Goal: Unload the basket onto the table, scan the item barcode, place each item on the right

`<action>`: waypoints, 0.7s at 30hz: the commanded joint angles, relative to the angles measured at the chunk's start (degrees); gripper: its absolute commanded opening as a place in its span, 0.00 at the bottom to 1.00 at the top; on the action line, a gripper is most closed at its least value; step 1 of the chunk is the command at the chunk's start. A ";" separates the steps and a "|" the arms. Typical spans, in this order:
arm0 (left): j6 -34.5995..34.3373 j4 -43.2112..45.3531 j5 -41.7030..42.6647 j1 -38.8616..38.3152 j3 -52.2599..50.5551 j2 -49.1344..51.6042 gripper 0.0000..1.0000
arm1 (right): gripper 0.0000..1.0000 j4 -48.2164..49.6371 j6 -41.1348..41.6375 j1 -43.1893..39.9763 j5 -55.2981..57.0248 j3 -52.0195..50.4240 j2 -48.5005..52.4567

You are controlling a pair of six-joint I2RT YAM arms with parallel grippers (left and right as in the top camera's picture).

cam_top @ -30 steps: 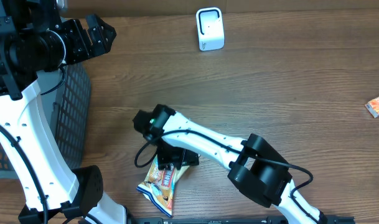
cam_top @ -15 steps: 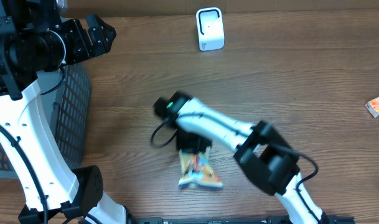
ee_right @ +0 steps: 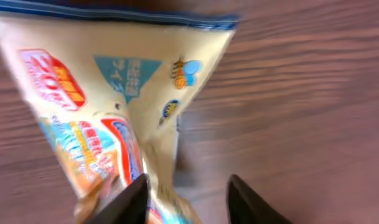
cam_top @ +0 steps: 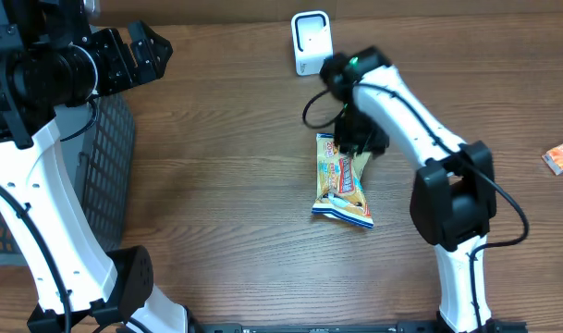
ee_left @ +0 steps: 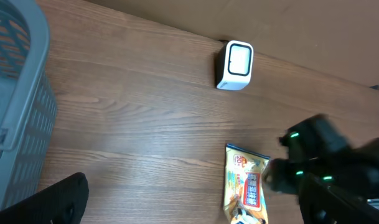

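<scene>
The item is a tan and orange snack packet (cam_top: 341, 180) lying flat on the wooden table, its top end pointing toward the white scanner (cam_top: 312, 43) at the back. My right gripper (cam_top: 360, 143) hovers over the packet's upper right corner. In the right wrist view the jaws stand partly open; a fold of the packet (ee_right: 114, 93) runs beside the left finger (ee_right: 124, 202), with bare table up to the right one. No barcode shows. My left gripper (cam_top: 142, 51) hangs open high at the back left, looking down on the packet (ee_left: 246, 186) and the scanner (ee_left: 236, 65).
A grey mesh basket (cam_top: 110, 176) stands at the left edge, also visible in the left wrist view (ee_left: 21, 93). A small orange packet (cam_top: 561, 156) lies at the far right edge. The right arm stretches from the front right across the table's middle.
The right arm swung the packet from the front left to the middle, toward the scanner. Its jaws have narrowed and are still closing. The left arm has not moved.
</scene>
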 commanded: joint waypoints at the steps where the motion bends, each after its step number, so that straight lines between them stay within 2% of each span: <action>1: 0.48 0.09 0.61 0.26 0.63 -0.24 1.00 | 0.27 -2.36 -3.39 -0.26 -1.57 5.99 -0.96; 4: 0.48 0.09 0.61 0.26 0.63 -0.24 1.00 | 0.05 -2.54 -8.07 0.09 -9.49 5.33 -0.94; 5: 0.48 0.09 0.61 0.26 0.63 -0.24 1.00 | 0.04 -2.38 -8.00 0.33 -9.86 4.37 -0.94; 13: 0.48 0.09 0.61 0.26 0.63 -0.24 1.00 | 0.04 7.50 -4.35 1.03 -8.76 -10.71 -0.94; 17: 0.48 0.09 0.61 0.26 0.63 -0.24 1.00 | 0.04 18.23 -4.44 0.63 -8.17 -21.97 -0.92; 21: 0.48 0.09 0.61 0.26 0.63 -0.24 0.99 | 0.04 22.56 -4.66 0.66 -5.51 -25.27 -0.92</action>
